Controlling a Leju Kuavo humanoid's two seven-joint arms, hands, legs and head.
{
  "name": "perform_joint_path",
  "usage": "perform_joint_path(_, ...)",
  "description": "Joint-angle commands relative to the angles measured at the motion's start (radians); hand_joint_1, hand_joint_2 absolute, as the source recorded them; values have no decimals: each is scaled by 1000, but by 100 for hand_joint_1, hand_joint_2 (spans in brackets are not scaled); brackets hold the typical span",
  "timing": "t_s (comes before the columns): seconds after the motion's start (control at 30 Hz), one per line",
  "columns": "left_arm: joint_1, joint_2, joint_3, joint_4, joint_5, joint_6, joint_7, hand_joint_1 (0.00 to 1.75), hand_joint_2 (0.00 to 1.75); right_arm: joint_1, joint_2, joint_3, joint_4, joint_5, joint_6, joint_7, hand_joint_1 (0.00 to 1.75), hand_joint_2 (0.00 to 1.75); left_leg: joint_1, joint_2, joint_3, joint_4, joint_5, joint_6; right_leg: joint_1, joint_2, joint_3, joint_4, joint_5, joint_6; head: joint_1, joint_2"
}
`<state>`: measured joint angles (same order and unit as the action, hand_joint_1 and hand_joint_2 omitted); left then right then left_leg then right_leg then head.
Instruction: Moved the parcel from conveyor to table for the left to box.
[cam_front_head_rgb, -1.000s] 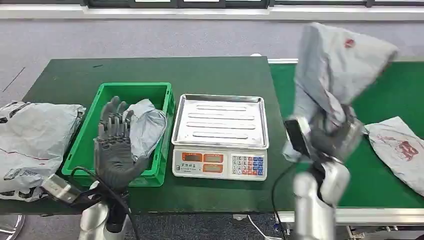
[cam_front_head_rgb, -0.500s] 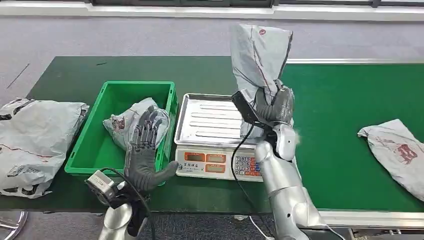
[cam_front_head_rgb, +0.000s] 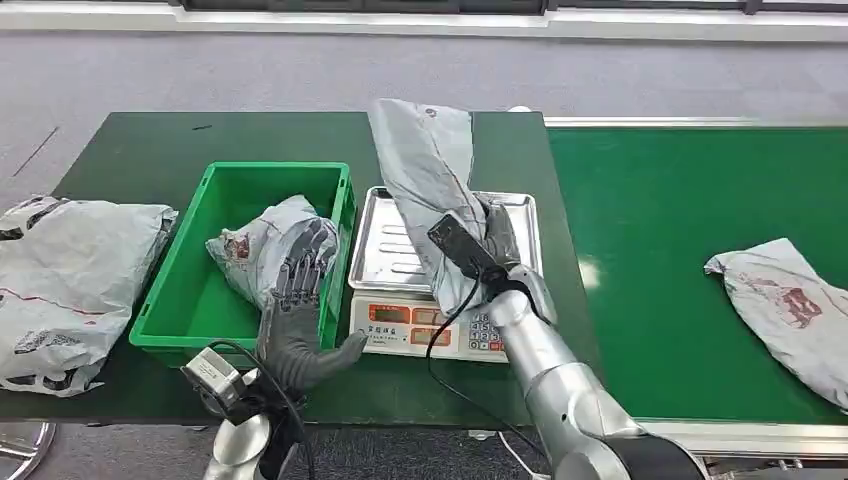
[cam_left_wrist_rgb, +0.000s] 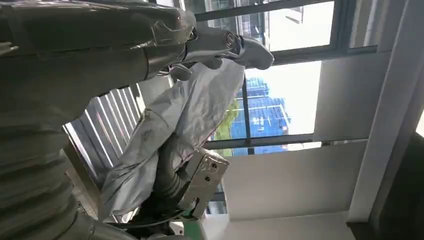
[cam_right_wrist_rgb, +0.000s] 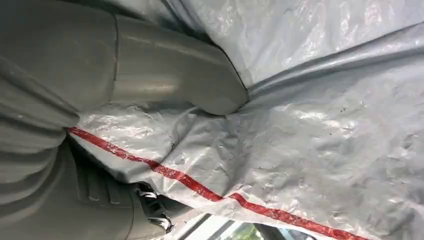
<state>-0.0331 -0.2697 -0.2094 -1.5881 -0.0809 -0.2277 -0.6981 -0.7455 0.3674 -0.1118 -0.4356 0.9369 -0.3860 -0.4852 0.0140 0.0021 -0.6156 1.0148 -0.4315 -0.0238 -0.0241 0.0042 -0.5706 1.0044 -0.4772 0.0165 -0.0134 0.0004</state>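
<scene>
Grey floor runs behind a dark green table (cam_front_head_rgb: 150, 150), with the brighter green conveyor (cam_front_head_rgb: 680, 200) filling the right half of the frame. At centre, the right hand (cam_front_head_rgb: 495, 240) grips the grey parcel (cam_front_head_rgb: 425, 165) by its lower end, fingers wrapped round the bunched plastic; the right wrist view shows the thumb (cam_right_wrist_rgb: 175, 75) pressed into the wrinkled film. Holding it low likely lets the bag stand clear of the surface while it is brought over the scale (cam_front_head_rgb: 440, 270), whose steel tray sits just below. The parcel's long axis is nearly upright, leaning toward the upper left of the frame, free end up. At lower left the left hand (cam_front_head_rgb: 295, 310) is raised in front of the green bin (cam_front_head_rgb: 190, 290), fingers spread and holding nothing, seemingly waiting to take over. Another parcel lies in the bin.
</scene>
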Motion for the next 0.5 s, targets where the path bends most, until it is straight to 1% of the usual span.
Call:
perform_joint_path(0.03, 26, 12, -47, 49, 1, -11, 0, 0, 175, -49, -18, 79, 114, -18, 9, -8, 175, 175, 0, 1, 4, -2, -1, 2, 1, 1, 4, -3, 0, -2, 0, 0)
perform_joint_path(0.1, 26, 13, -50, 59, 2, -13, 0, 0, 175, -44, -18, 82, 111, -22, 2, -12, 175, 175, 0, 0, 2, -1, 0, 1, 0, 0, 2, -1, 0, -1, 0, 0)
perform_joint_path(0.27, 26, 13, -50, 59, 2, -13, 0, 0, 175, -44, -18, 82, 111, -22, 2, -12, 175, 175, 0, 0, 2, -1, 0, 1, 0, 0, 2, -1, 0, -1, 0, 0)
perform_joint_path(0.43, 33, 15, -74, 58, -7, 16, 0, 0, 175, -32, -21, 71, 106, -17, -27, -9, 175, 175, 0, 0, 3, -2, 0, 1, 0, -1, 3, -2, 0, -1, 0, 0)
perform_joint_path(0.47, 39, 16, -78, 52, -7, 19, 0, 0, 175, -30, -23, 74, 108, -7, -40, 5, 175, 175, 0, 0, 6, -4, -1, 2, 1, -1, 6, -5, 0, -2, 0, 0)
perform_joint_path(0.5, 39, 16, -78, 52, -7, 19, 0, 0, 175, -30, -23, 74, 108, -7, -40, 5, 0, 175, 0, 0, 10, -8, 0, 3, 2, -1, 10, -9, 1, -3, 0, 0)
